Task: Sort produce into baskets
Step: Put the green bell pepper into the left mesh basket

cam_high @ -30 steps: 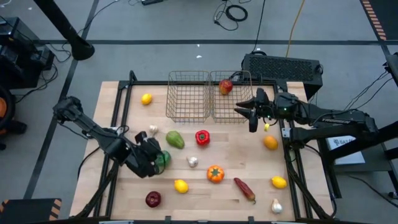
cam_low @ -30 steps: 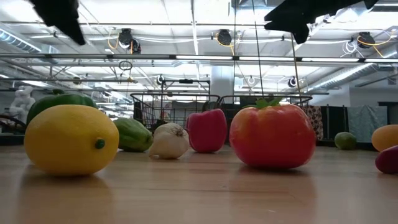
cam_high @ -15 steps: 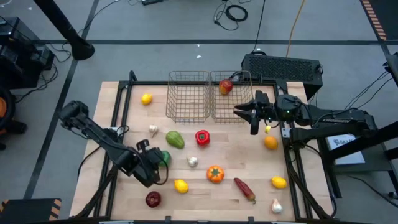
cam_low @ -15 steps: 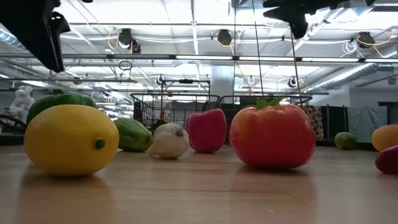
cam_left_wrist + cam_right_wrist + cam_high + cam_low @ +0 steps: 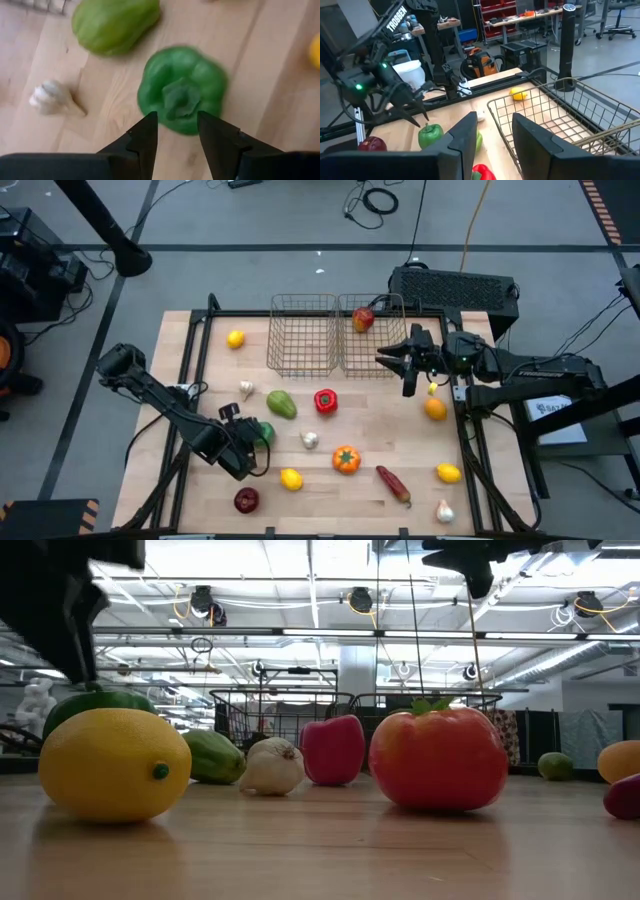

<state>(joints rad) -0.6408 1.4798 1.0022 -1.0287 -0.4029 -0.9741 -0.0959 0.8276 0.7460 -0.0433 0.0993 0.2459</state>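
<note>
Left tool [image 5: 176, 131] hangs over the green pepper [image 5: 181, 89] w/ fingers apart, nothing gripped. Pepper's round, so closing off-centre could squirt it toward the garlic [image 5: 51, 97]. Right tool [image 5: 404, 361] by the baskets [image 5: 335, 333], parted, empty.

Wooden table [image 5: 400, 435], scattered produce [image 5: 346, 459], two baskets [image 5: 303, 333]
</note>
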